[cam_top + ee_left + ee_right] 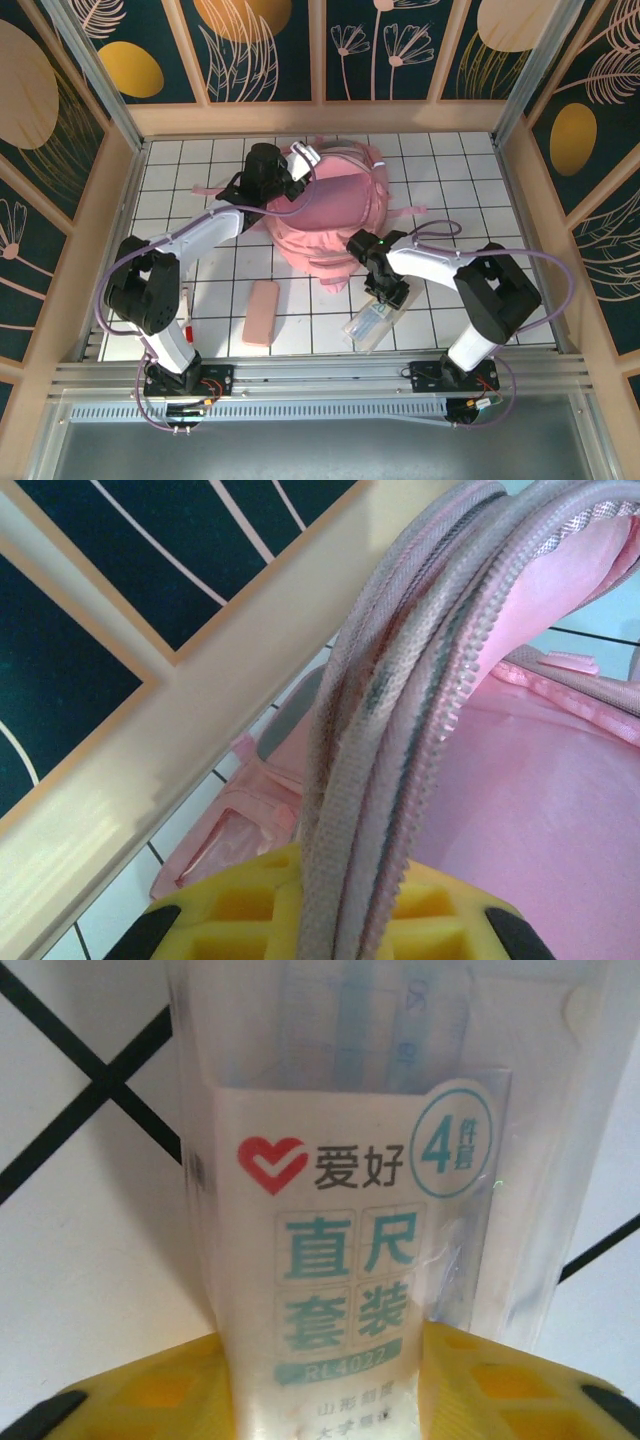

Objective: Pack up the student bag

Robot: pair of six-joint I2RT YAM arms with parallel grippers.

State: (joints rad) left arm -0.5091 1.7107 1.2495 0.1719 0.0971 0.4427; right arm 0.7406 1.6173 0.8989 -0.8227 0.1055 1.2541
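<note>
Left wrist: bag (540, 780) seemingly within pincer (345, 930)

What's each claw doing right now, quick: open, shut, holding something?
Left gripper: closed, pinching the zipped rim of the student bag.
Right gripper: looks closed on the ruler set packet.

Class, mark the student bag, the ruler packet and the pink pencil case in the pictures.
student bag (340, 205): top external view, its pink fabric body.
ruler packet (340, 1260): right wrist view, its printed label.
pink pencil case (262, 312): top external view, its middle.
</note>
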